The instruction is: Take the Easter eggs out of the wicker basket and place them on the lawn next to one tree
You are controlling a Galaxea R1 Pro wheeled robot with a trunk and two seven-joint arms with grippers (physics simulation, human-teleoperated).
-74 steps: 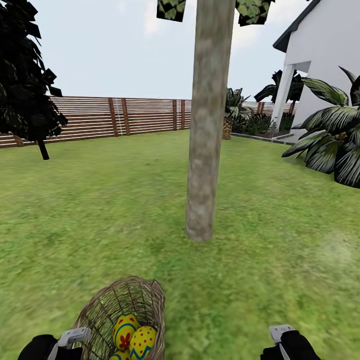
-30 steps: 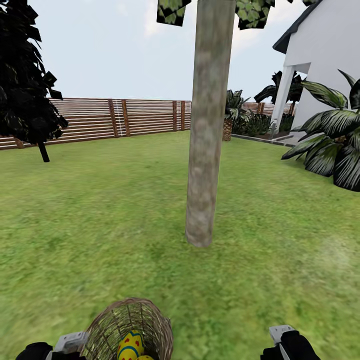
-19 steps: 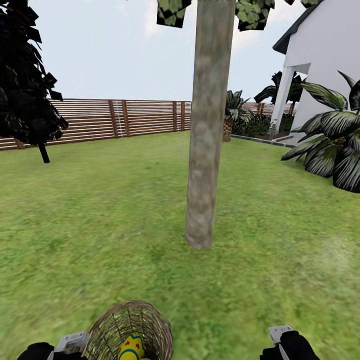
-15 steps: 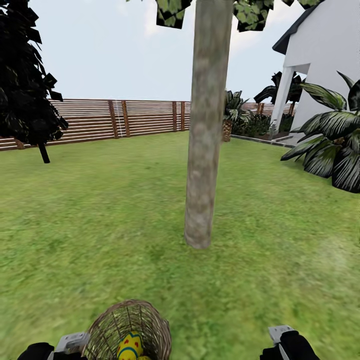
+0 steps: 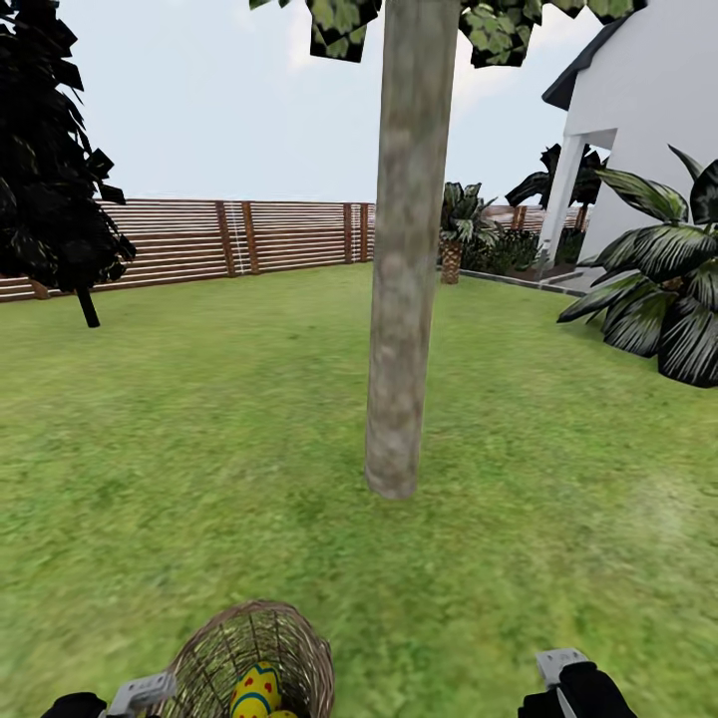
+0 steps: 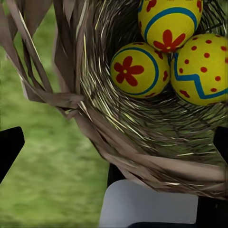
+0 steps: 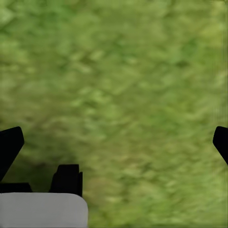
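Observation:
The wicker basket [image 5: 261, 653] sits on the lawn [image 5: 199, 449] at the bottom of the head view, just in front of me, with one Easter egg [image 5: 256, 690] showing inside. In the left wrist view three yellow eggs [image 6: 137, 70] [image 6: 168, 23] [image 6: 202, 69] lie together in the basket [image 6: 109, 109]. My left gripper [image 6: 114, 142] hovers open over the basket's rim, its fingertips [image 6: 9, 147] wide apart; it also shows beside the basket [image 5: 140, 688]. My right gripper [image 5: 556, 666] hangs open over bare grass [image 7: 123, 95]. The tree [image 5: 399, 299] stands a short way beyond the basket.
An all-black tree [image 5: 55, 170] stands at the far left before the slatted wooden fence [image 5: 229, 234]. The white house [image 5: 648, 100] and dark palm plants [image 5: 658, 289] are at the right. Open grass surrounds the trunk's foot.
The whole view has shifted: the trunk has drifted slightly left and the basket has slid lower in the picture, hiding more of the eggs. Both grippers stay low and open.

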